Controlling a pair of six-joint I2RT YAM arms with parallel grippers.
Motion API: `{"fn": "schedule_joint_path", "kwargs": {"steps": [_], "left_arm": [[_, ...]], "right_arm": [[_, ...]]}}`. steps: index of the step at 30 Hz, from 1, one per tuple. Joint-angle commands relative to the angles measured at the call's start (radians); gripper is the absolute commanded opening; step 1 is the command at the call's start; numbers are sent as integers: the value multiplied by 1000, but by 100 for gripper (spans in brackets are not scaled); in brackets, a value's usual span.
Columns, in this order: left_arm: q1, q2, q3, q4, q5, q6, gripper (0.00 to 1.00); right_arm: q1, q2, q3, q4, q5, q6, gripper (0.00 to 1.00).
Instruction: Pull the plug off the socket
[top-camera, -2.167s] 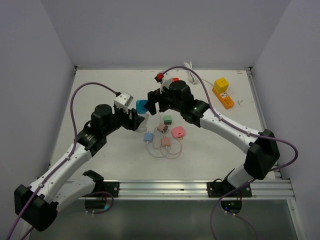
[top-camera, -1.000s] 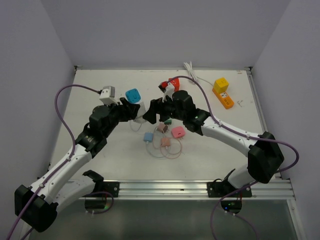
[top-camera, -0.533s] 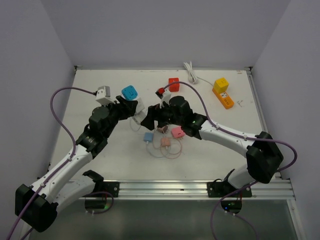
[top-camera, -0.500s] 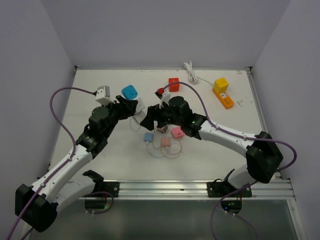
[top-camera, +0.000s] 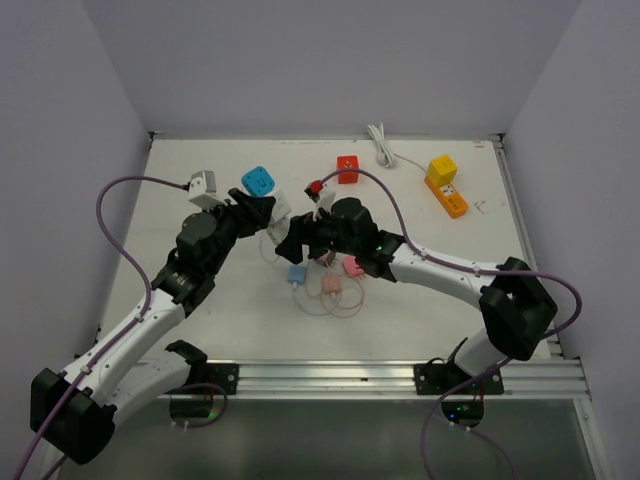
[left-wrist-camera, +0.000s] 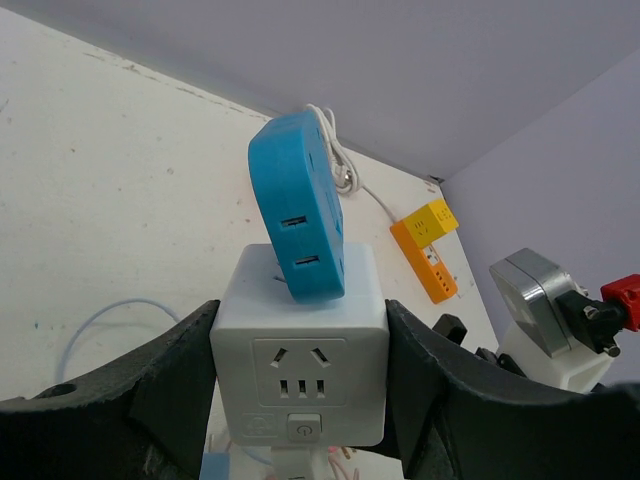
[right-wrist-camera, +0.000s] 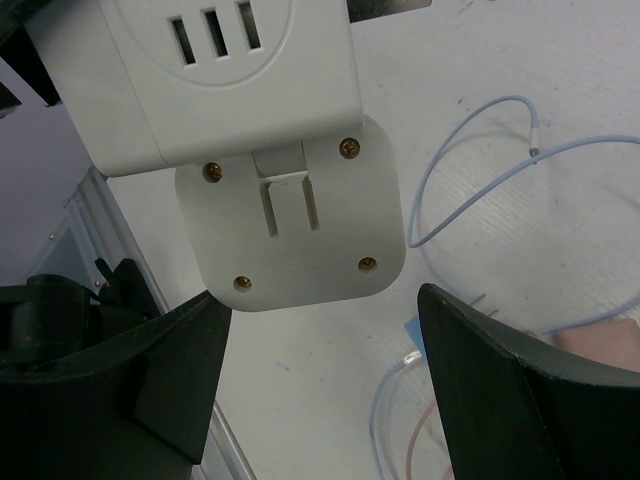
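Observation:
My left gripper (left-wrist-camera: 300, 330) is shut on a white cube socket (left-wrist-camera: 298, 380), one black finger on each side wall, and holds it above the table. A blue plug (left-wrist-camera: 298, 225) stands in the cube's top face. In the top view the blue plug (top-camera: 258, 181) sits over the socket (top-camera: 276, 207). My right gripper (right-wrist-camera: 322, 300) is open just below the cube, its fingers (right-wrist-camera: 130, 380) wide apart. Between and above them is a white rounded square piece (right-wrist-camera: 290, 215) with corner screws, fixed to the cube's underside. The right gripper (top-camera: 293, 236) touches nothing.
Small chargers lie under the grippers: a blue one (top-camera: 297, 273), a pink one (top-camera: 352, 266), a salmon one (top-camera: 331, 284), with thin looped cables (top-camera: 340, 303). A red cube (top-camera: 347, 168), a yellow block (top-camera: 443, 170), an orange strip (top-camera: 447, 198) and a white cable (top-camera: 383, 145) lie at the back.
My right gripper has moved left and closer, coming under the held socket. The left gripper raised the socket with the blue plug earlier and now holds it almost still.

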Motion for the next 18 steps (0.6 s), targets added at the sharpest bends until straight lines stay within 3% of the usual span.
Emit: {"fn": "schedule_joint_path", "kwargs": {"steps": [1,10,18], "left_arm": [[2,-24,5,126,7,-46,0],[2,-30,1,126,-5,-36,0],[3,-28,31,81,36,161,0]], "right_arm": [[7,24,6,84,20,5,78],[9,7,3,69,11,-13,77],[9,-124,6,-101,44,-94,84]]}}
